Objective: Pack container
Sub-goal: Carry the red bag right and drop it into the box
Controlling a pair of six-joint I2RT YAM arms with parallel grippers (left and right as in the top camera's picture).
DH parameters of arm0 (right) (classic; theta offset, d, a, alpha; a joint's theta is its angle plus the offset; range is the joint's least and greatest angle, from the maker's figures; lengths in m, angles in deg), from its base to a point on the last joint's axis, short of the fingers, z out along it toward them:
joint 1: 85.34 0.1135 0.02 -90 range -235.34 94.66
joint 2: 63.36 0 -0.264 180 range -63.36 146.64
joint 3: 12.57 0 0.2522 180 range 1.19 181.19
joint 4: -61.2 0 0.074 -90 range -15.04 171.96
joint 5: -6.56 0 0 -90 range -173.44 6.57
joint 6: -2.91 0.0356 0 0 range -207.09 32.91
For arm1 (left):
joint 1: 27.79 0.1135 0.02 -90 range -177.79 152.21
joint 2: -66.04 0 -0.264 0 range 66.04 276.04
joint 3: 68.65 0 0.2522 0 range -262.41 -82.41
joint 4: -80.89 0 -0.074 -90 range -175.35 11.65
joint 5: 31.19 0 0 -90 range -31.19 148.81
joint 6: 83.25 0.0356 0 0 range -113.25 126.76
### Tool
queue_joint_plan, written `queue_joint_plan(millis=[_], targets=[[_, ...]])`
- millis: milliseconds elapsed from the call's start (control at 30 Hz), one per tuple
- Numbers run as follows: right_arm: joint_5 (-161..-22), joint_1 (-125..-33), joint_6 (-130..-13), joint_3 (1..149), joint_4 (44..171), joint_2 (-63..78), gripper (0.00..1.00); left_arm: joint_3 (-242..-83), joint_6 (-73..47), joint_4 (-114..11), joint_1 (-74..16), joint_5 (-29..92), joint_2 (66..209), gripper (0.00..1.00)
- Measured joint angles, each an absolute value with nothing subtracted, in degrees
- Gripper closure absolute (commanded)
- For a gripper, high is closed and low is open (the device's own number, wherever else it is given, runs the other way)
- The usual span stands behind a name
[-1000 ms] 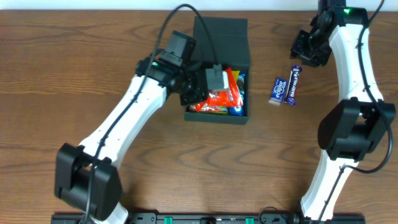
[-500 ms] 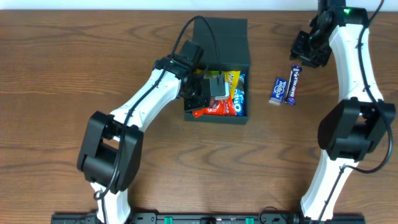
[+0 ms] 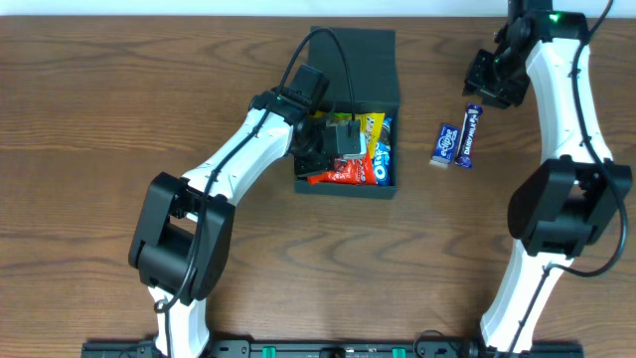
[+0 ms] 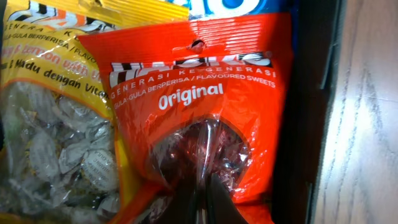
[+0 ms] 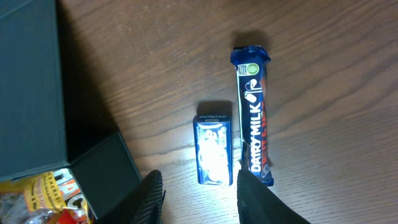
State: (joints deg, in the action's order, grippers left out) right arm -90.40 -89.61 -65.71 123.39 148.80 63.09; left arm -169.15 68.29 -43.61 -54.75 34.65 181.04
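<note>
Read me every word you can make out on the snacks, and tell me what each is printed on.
"Original": red packet.
"GULA-GULA BERPERISA / FLAVOURED SWEETS": red packet.
"Madu dengan Vit", cut off: yellow packet.
"MILK": long blue bar.
Small blue packet: glare, unreadable.
Blue bag: letters cropped.

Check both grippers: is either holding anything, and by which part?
Right gripper: open, holding nothing. Left gripper: fingertips meet on the lower half of the orange plastic sweets packet inside the dark green container; a pinch cannot be told.
</note>
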Motion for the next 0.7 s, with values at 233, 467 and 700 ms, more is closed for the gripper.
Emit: queue_joint_plan(millis=[233,467,700], targets=[[-90.51,-89.61,-65.71,123.39,148.47,63.09,0.61,-169.15,69.80,-43.61,-55.63,37.81,181.02,0.94],[-90.51,-89.61,-65.71,123.39,147.67,63.09,0.59,-169.32,71.44,-43.59,-56.06,39.13,181.26,0.94],[-90.53,-89.61,-65.71,123.39,147.58,63.09,0.59,-170.19,71.57,-43.46,-56.15,39.63,182.61,0.94]])
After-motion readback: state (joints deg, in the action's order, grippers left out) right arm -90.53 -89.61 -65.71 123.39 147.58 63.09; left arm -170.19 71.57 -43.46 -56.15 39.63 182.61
